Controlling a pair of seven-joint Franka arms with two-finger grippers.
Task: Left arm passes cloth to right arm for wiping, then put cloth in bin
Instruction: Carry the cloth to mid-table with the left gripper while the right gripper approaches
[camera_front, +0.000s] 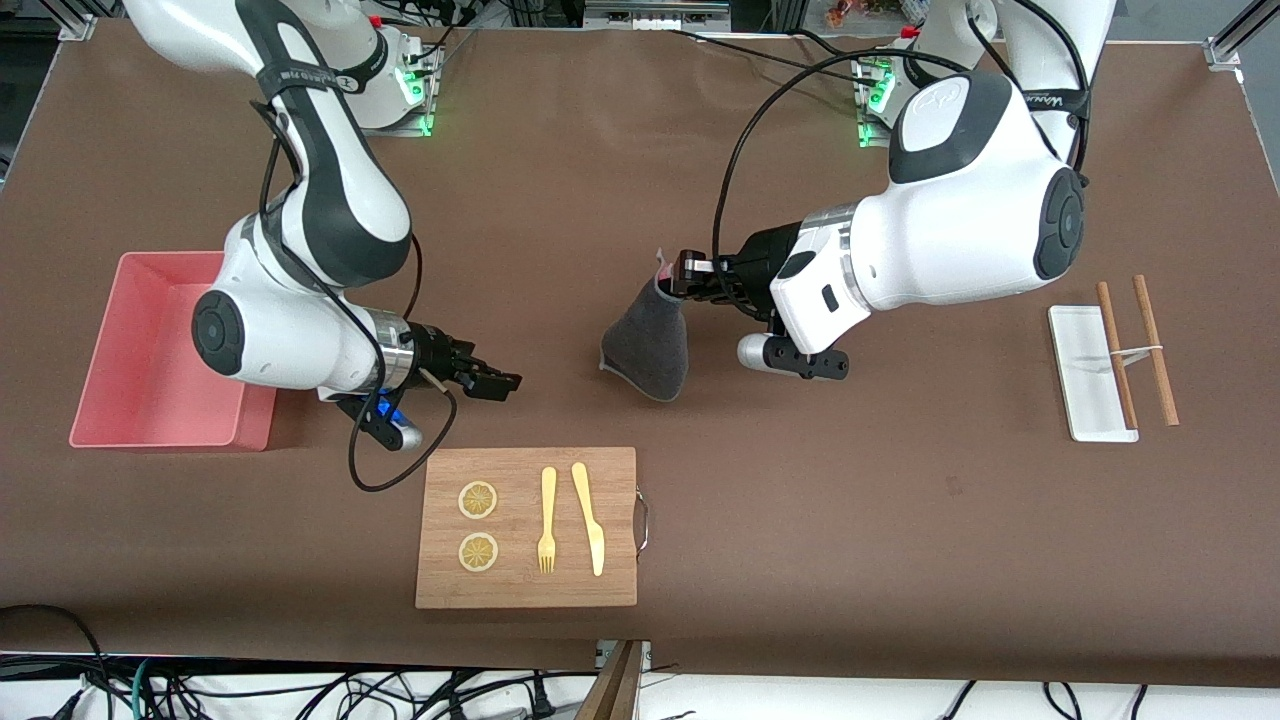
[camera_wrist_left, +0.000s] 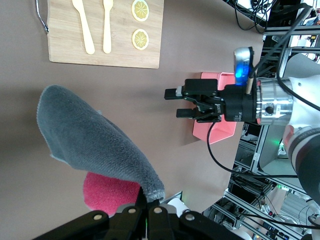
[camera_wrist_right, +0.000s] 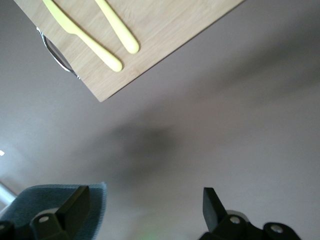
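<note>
The left gripper (camera_front: 683, 278) pinches the hanging cloth (camera_front: 648, 343); the right gripper (camera_front: 497, 383), jaws apart, should close well below that pinch.

I found no legible text; lettering on the black strap (camera_front: 1050, 100) around the right arm was unreadable.

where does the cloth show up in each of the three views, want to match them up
Front view: the cloth hangs from the left gripper, over the table's middle.
Left wrist view: the cloth fills the lower part, grey face up, pink reverse showing underneath.
Right wrist view: only a grey corner at the picture's lower edge, past the open right gripper.
Shared landmark: the wooden cutting board with its yellow cutlery.
</note>
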